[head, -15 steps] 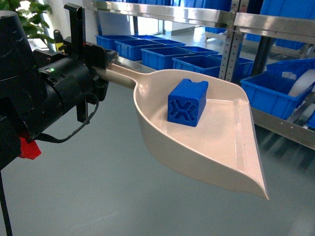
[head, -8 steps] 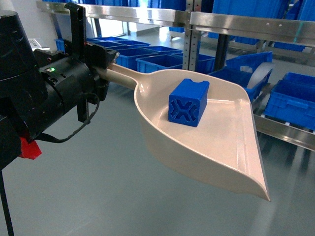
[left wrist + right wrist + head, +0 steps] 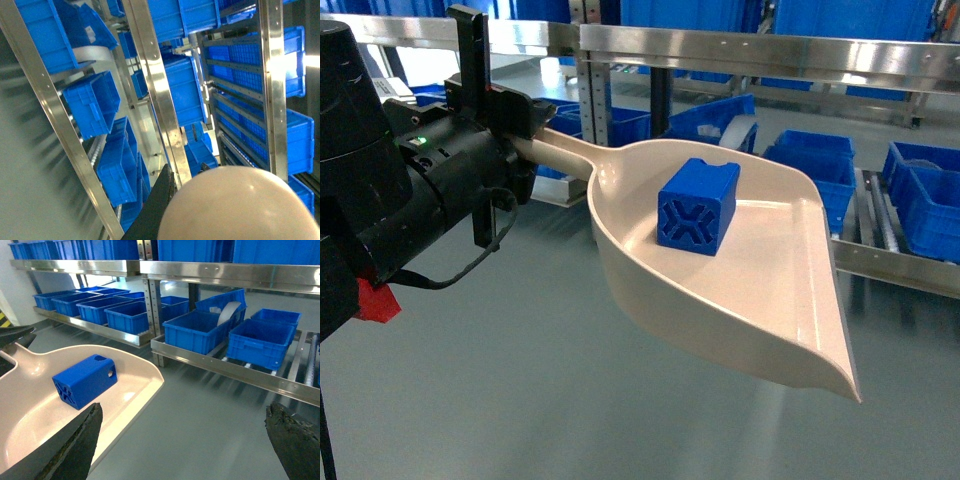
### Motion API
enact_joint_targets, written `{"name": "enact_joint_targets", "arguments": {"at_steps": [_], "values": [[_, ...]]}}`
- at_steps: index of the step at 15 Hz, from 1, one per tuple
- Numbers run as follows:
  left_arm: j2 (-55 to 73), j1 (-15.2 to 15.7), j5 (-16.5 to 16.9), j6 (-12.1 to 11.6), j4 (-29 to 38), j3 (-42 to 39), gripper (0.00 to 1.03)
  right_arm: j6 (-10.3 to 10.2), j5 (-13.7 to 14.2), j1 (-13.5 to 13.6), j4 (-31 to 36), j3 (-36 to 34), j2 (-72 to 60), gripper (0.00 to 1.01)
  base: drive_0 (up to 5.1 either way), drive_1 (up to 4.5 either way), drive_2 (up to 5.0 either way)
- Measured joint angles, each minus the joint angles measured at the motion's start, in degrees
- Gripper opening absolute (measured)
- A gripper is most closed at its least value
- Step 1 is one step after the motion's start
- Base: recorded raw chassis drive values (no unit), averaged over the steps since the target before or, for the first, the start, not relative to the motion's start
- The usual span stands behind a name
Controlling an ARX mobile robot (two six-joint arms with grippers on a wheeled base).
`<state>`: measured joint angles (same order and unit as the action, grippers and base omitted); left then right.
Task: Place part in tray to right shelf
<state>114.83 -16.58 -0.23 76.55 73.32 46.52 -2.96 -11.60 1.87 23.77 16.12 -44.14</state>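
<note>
Because the tray (image 3: 740, 290) is carried out in front of the robot by its long handle (image 3: 555, 152), with the scoop roughly level and tipped only slightly toward its front lip, the part (image 3: 698, 207) can ride inside it without sliding off. The blue block sits near the back of the scoop, resting on the tray floor with its X-ribbed end facing the head camera and its notched side up, well back from the open lip. The left gripper (image 3: 510, 125) appears clamped on the handle, which runs straight into it, though the fingers themselves are mostly hidden behind the black wrist housing (so the grip is a judgement from how steadily the tray hangs in the air). The right gripper (image 3: 185, 440) holds nothing: its two dark fingers (image 3: 75, 445) stand wide apart at the bottom corners of the right wrist view, with bare grey floor (image 3: 210, 410) between them and the tray edge just beside the left one. Ahead and to the right stands the right shelf (image 3: 770, 48), a silver steel rack with a flat front beam, and blue crates (image 3: 200, 330) sit on its lower levels. The part is not yet on the shelf; my reading is that the tray is serving as a carrier while the base approaches the rack.
</note>
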Motion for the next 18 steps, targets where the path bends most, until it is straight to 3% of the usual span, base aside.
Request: {"name": "enact_joint_targets", "arguments": {"at_steps": [18], "values": [[0.0, -0.11, 0.0, -0.02, -0.02, 0.0, 0.12, 0.02, 0.0, 0.0, 0.0, 0.0, 0.0, 0.98, -1.6, -1.62, -1.6]]}}
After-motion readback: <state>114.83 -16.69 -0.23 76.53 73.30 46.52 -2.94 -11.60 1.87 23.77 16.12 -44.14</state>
